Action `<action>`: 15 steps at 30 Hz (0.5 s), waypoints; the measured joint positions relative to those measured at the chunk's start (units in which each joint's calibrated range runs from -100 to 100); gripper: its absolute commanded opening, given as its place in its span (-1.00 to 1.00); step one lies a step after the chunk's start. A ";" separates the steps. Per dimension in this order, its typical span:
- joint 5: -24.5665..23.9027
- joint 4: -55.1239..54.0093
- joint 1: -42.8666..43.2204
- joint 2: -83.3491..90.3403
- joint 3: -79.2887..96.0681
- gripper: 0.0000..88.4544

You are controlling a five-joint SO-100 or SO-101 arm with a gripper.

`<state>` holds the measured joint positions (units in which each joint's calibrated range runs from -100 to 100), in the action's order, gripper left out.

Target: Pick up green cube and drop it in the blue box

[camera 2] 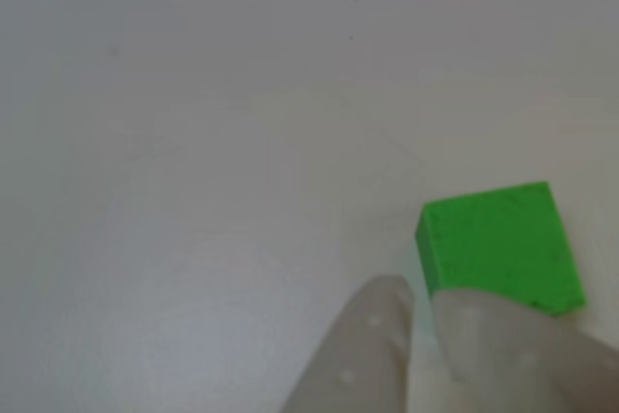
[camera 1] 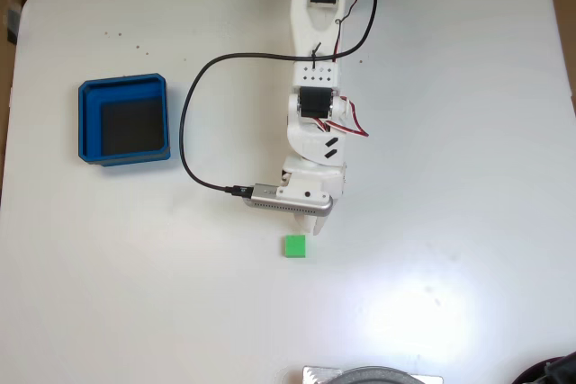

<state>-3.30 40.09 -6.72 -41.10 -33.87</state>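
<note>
Resting on the white table (camera 1: 450, 177), the green cube (camera 1: 295, 246) sits just below the gripper (camera 1: 317, 227) in the fixed view, apart from it or barely touching. In the other view the cube (camera 2: 498, 244) lies just beyond the two pale fingertips (camera 2: 372, 336), which stand close together with only a thin gap and nothing between them. The blue box (camera 1: 88, 123) stands well apart to the left, its dark floor bare. A black cable (camera 1: 193, 96) loops from the arm.

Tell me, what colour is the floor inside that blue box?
Dark grey-black; the box has blue walls. The fixed view shows it best.
</note>
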 measured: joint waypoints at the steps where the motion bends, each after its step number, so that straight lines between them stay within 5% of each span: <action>1: 0.00 0.00 0.00 0.00 0.00 -0.91; 15: 0.00 0.00 0.00 0.00 0.00 -0.76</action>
<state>-3.30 40.09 -6.72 -41.10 -33.87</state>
